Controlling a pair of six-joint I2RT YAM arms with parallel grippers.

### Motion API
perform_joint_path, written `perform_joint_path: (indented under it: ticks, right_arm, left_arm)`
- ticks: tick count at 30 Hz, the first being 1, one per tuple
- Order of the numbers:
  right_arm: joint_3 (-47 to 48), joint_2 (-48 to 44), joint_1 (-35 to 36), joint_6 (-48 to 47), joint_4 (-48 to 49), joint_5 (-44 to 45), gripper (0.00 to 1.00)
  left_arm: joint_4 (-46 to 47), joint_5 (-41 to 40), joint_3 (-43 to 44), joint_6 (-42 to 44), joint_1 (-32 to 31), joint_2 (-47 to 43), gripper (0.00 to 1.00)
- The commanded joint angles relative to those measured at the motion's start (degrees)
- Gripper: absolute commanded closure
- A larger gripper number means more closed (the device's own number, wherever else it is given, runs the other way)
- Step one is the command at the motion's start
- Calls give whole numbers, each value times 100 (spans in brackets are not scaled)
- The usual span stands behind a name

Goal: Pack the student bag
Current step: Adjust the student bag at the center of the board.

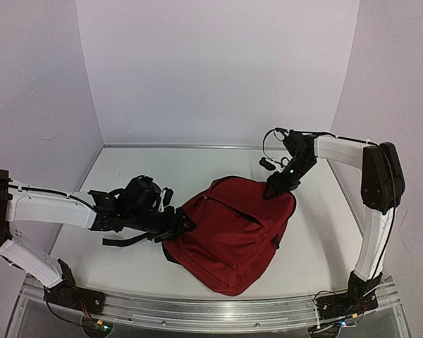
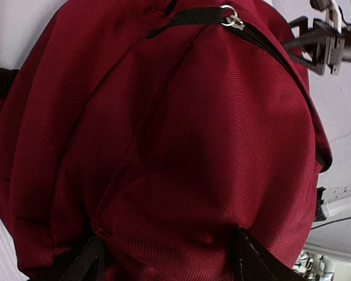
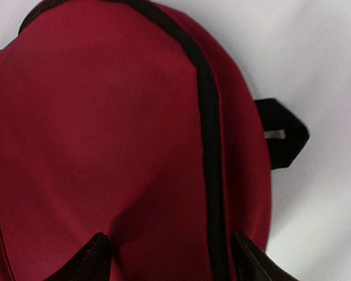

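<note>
The dark red student bag (image 1: 233,232) lies flat in the middle of the table. It fills the left wrist view (image 2: 181,134) and the right wrist view (image 3: 105,129). Its black zipper (image 3: 207,117) looks closed, with a metal pull (image 2: 231,17) near the top. My left gripper (image 1: 175,229) is at the bag's left edge. Its jaws are wide apart around bulging fabric (image 2: 169,263). My right gripper (image 1: 275,186) is at the bag's far right corner, open, its jaws straddling the fabric and zipper (image 3: 169,257). No other items to pack show.
A black strap (image 1: 123,241) trails left of the bag under my left arm. A black strap tab (image 3: 281,132) sticks out at the bag's edge. White walls stand at the back and sides; a metal rail (image 1: 211,310) runs along the near edge.
</note>
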Motion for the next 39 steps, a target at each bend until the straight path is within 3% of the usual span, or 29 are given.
perform_joint_path:
  ticks: [1, 5, 10, 15, 17, 19, 22, 28, 32, 39]
  right_arm:
    - [-414, -95, 39, -292, -347, -620, 39]
    - [-819, -292, 45, -486, -453, -841, 41]
    - [-1232, -639, 162, -857, -675, -1051, 37]
    - [-1518, -898, 997, -905, -692, -1417, 31]
    - [-1524, -978, 1464, -856, -701, -1654, 28]
    - [-1462, -1145, 1742, -823, -740, -1973, 26]
    - [-1031, -1412, 1733, -816, -961, -2236, 23]
    - [-25, -1698, 1248, -772, -1019, -1551, 17]
    - [490, -1114, 1195, -544, -844, -716, 18]
    - [2038, 265, 1570, -105, -542, -764, 15]
  left_arm:
    - [340, -256, -56, -409, -37, 689, 34]
    - [430, -34, 644, 32, 525, 1565, 40]
    - [575, 1004, 2240, 862, 2213, 2903, 48]
    - [-1440, 1618, 5933, 2141, 2966, 4510, 41]
    - [-2186, 1396, 6947, 2513, 2988, 4663, 35]
    - [-2561, 993, 7286, 2751, 2989, 4426, 29]
    - [-2665, 339, 6541, 2841, 3004, 3449, 22]
    - [-2192, 80, 3492, 2084, 2859, 984, 19]
    - [-2386, -127, 1873, 1565, 2634, -414, 18]
    - [-2445, 91, 81, 703, 2555, -1940, 18]
